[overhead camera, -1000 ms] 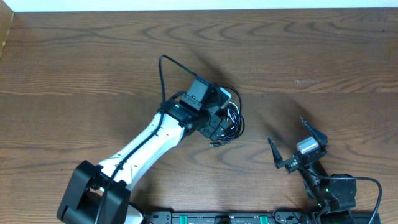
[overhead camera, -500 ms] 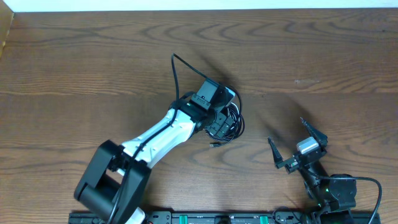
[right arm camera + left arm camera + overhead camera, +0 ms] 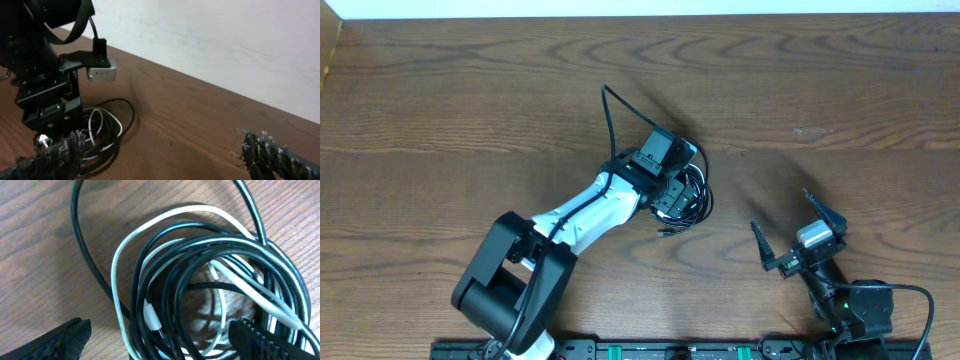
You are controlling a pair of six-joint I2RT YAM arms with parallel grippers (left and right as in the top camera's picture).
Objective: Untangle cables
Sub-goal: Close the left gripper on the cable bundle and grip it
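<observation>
The cables (image 3: 696, 198) lie in one tangled coil on the wooden table, several black loops with a white one through them. In the left wrist view the black cords (image 3: 165, 275) overlap the white cord (image 3: 116, 272), and a small white plug end (image 3: 150, 318) sits inside the coil. My left gripper (image 3: 672, 203) hangs directly over the coil, open, its fingers straddling the bundle (image 3: 160, 341) without closing on it. My right gripper (image 3: 783, 215) stands open to the right of the coil, with nothing between its fingers (image 3: 160, 150). From there the coil (image 3: 107, 131) shows under the left gripper.
A black robot wire (image 3: 610, 115) arcs up behind the left wrist. The table's far edge (image 3: 640, 14) meets a white wall. Bare wood surrounds the coil on all sides.
The left arm's lower links swung right and its wrist shifted slightly right over the coil. The right arm has not moved. The cables lie as before.
</observation>
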